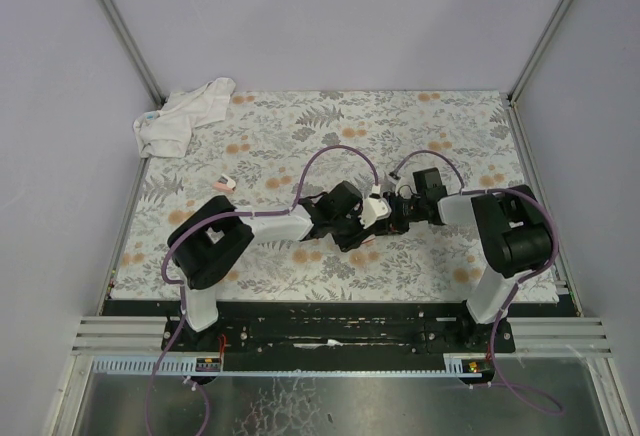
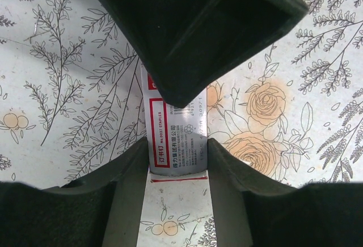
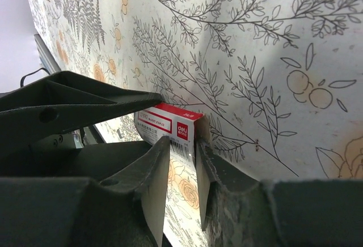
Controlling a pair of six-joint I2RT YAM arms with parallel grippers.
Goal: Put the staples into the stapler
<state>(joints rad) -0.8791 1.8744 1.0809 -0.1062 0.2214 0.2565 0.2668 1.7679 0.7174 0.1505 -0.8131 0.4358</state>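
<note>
Black left fingers (image 2: 127,187) pinch one end of the staple box (image 2: 170,139), one finger on each long side. The left arm (image 1: 215,241) is bent at near left, forearm reaching right to the middle of the floral worktop (image 1: 300,126). The box is red-and-white card. Its long axis runs straight from the left fingers to the right fingers, so roughly left-right in the top view. The right fingers (image 3: 152,173) close on the opposite end, with the red printed face showing between them. That grip looks not yet closed on the card, though contact on one side is partly hidden. The right arm (image 1: 510,231) is folded at near right, forearm reaching left, wrists almost meeting. Neither arm is nearer; both are at the box. Judgement: the coming move is a handover of the box from the left fingers to the right. Cannot tell if the box is lifted off the worktop. No stapler made out in any view.
</note>
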